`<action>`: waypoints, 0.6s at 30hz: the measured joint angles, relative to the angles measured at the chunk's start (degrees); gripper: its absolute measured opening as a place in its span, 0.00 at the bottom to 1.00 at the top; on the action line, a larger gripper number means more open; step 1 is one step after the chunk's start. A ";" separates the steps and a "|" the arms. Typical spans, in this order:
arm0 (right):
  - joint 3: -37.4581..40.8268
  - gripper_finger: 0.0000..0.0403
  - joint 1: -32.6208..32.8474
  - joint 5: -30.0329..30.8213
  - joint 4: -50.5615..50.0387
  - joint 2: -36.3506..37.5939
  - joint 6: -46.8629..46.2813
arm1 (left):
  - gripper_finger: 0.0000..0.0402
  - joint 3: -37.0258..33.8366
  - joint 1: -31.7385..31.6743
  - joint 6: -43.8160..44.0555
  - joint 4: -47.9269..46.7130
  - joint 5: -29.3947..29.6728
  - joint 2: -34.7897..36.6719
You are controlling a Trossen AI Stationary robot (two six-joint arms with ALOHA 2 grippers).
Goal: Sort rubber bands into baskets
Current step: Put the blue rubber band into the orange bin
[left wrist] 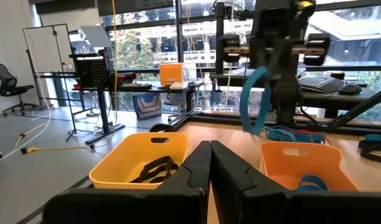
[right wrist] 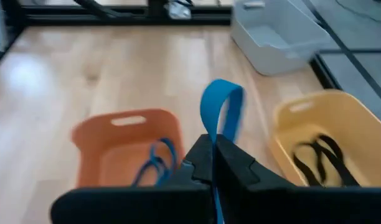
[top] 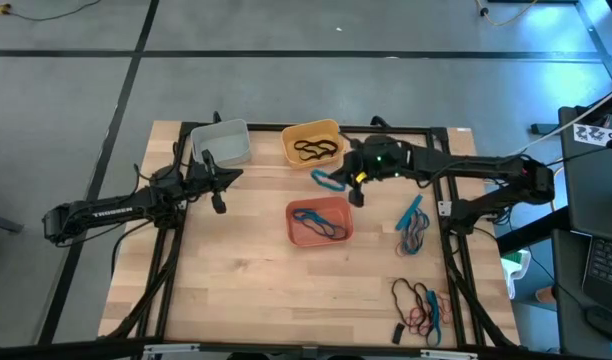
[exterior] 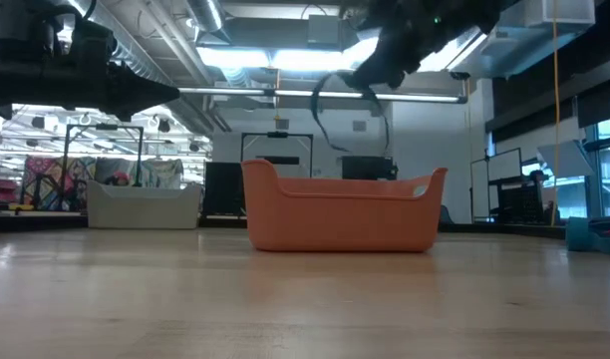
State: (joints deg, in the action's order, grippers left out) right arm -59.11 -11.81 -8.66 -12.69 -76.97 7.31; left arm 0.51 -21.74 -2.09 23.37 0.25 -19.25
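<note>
Here the right gripper [top: 357,190], fingers pinched on a blue rubber band [top: 329,182], hangs it just back-right of the salmon basket [top: 320,222], well in from the table's back edge; the left gripper [top: 214,185] waits, fingers together.

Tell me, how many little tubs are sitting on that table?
3. A grey-white tub sits at the far edge by the left arm, a yellow tub beside it, and an orange-red tub mid-table, nearer the front. None seem hidden.
</note>
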 joint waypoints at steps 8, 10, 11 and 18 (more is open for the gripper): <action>0.00 0.02 6.33 -0.01 2.76 0.00 -0.01 | 0.01 0.00 0.00 0.00 0.00 0.00 0.00; 0.00 0.02 7.46 -0.01 2.72 0.00 -0.76 | 0.01 0.00 0.00 0.00 0.00 0.00 0.00; 0.00 0.02 7.98 -0.01 2.74 -0.02 -1.21 | 0.01 0.00 0.00 0.00 0.00 0.00 0.00; 0.02 0.02 10.47 -0.01 2.78 -2.89 -1.50 | 0.01 0.00 -0.02 0.00 0.03 0.00 -0.01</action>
State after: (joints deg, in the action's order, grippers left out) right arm -59.09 -1.33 -8.67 -9.92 -79.86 5.81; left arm 0.51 -21.76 -2.08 23.40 0.25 -19.25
